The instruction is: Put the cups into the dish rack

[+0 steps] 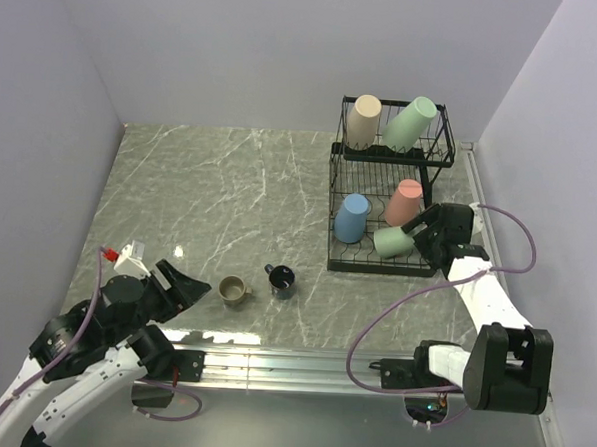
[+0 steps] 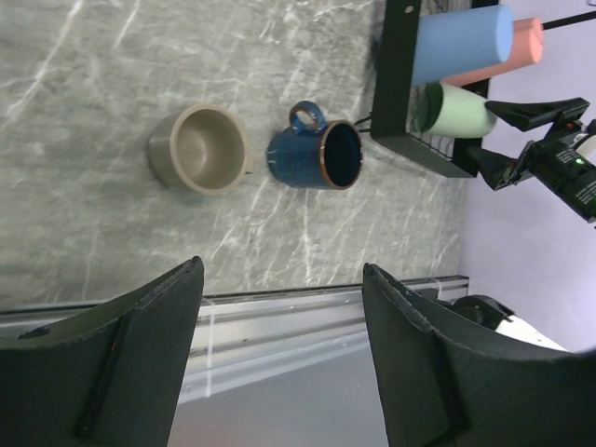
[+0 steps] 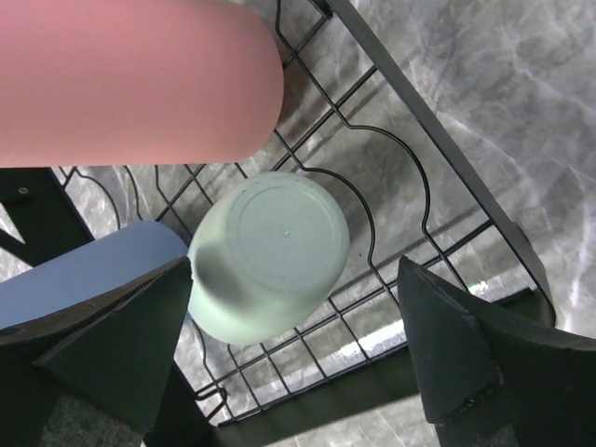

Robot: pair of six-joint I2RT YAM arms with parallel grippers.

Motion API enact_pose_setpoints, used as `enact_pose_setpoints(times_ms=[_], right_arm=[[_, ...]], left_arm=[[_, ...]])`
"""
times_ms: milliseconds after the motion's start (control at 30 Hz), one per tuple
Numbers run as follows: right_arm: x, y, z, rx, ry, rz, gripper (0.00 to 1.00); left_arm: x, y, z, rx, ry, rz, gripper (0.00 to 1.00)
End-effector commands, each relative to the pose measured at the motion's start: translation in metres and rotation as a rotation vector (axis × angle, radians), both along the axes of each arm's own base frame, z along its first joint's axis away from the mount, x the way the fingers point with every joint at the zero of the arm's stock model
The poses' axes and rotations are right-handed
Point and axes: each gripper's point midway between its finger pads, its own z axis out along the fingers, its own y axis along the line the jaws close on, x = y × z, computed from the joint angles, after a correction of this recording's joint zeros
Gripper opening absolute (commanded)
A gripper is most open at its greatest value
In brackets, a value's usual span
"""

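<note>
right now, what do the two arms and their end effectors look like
Both have white links and black joints: left arm, right arm. A purple cable loops along each. The left end effector and right end effector have matte black wedge-shaped fingers. A red-and-white connector sits by the left wrist.

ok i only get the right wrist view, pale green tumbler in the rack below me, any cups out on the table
observer: Two, an olive-tan mug and a dark navy mug, on the table left of the dish rack.
operator: left hand on either one
observer: No, the left hand is open and empty, apart from both mugs.
operator: and the upper tier
observer: It holds a beige tumbler and another pale green tumbler.
</note>
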Motion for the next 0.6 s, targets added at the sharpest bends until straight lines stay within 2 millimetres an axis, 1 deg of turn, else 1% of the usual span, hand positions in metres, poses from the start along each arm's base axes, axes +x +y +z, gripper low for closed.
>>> enact_pose_setpoints(times_ms=[0,33,133,167,233,267,300,333,400,433,500,567], right_arm=[[0.011,-0.002,0.001,0.005,-0.064,-0.008,0.94],[0.012,-0.002,0.0,0.007,-0.067,-0.01,0.9],[0.013,0.0,-0.005,0.016,-0.074,-0.005,0.81],[0.014,0.0,-0.005,0.016,-0.078,-0.005,0.74],[0.013,-0.001,-0.008,0.016,-0.085,-0.013,0.67],[0.013,-0.002,-0.003,0.016,-0.106,-0.018,0.59],[0.013,-0.002,-0.003,0.013,-0.119,-0.023,0.55],[0.013,-0.003,0.002,0.01,-0.141,-0.024,0.46],[0.012,-0.004,0.005,0.002,-0.153,-0.026,0.38],[0.011,-0.004,0.009,-0.003,-0.162,-0.024,0.3],[0.009,-0.005,0.013,-0.013,-0.164,-0.017,0.24],[0.008,-0.005,0.021,-0.022,-0.184,-0.01,0.19]], left_arm=[[-0.003,0.009,0.01,-0.012,-0.007,0.034,0.74],[-0.003,0.009,0.011,-0.011,-0.004,0.035,0.74],[-0.004,0.011,0.011,-0.001,0.002,0.038,0.74],[-0.004,0.011,0.01,0.002,0.005,0.038,0.74],[-0.003,0.009,0.011,-0.002,0.003,0.032,0.74],[-0.003,0.009,0.011,-0.001,0.006,0.033,0.74],[-0.002,0.008,0.012,-0.004,0.004,0.032,0.74],[-0.002,0.006,0.011,-0.002,0.009,0.026,0.74],[-0.001,0.004,0.01,0.003,0.012,0.019,0.74],[0.0,0.003,0.012,0.0,0.006,0.017,0.74],[0.001,0.001,0.012,0.009,0.005,0.009,0.74],[0.003,-0.001,0.013,0.013,-0.002,-0.001,0.74]])
